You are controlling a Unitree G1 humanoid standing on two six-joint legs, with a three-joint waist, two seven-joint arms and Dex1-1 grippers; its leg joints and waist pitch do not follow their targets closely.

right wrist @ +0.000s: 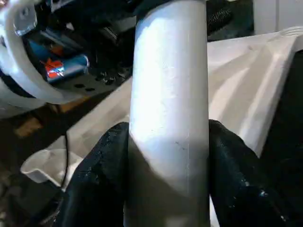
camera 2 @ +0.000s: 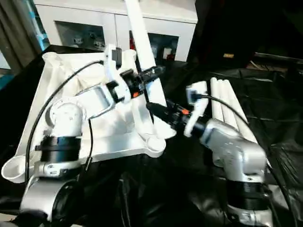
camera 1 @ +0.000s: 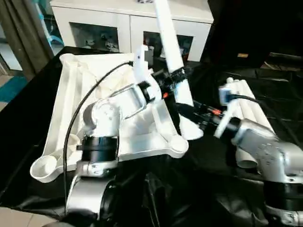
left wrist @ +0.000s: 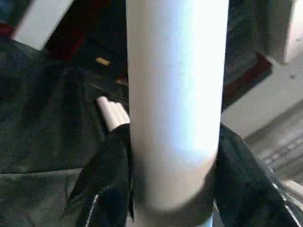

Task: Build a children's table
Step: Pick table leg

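Upside-down tabletop (camera 1: 71,113) on the black-covered worktop (camera 1: 28,118), ribbed side up, round sockets at the corners. No leg seen standing in any socket yet, so probably just the start of the job. One long white leg (camera 1: 171,52) held up in the air, tilted, its low end near the socket (camera 1: 176,144) at the tabletop's near right corner, not yet pushed in as far as can be told. Three more legs (camera 1: 253,113) lying side by side on the worktop to the right, waiting their turn.

Left gripper (camera 1: 176,75) higher up the leg, black fingers (left wrist: 106,184) on both sides of the tube, seemingly pinching it. Right gripper (camera 1: 187,111) lower down, fingers (right wrist: 102,175) clamped on the same leg.

Still to do: fit this leg, then the other three, then flip the table over.

Smooth, shiny white plastic all over the tabletop, with raised ribs. Round, plain, smooth tubes for legs, a bit thinner at one end. Crinkly black sheet over the worktop. White cabinet (camera 1: 118,23) with glass doors behind.
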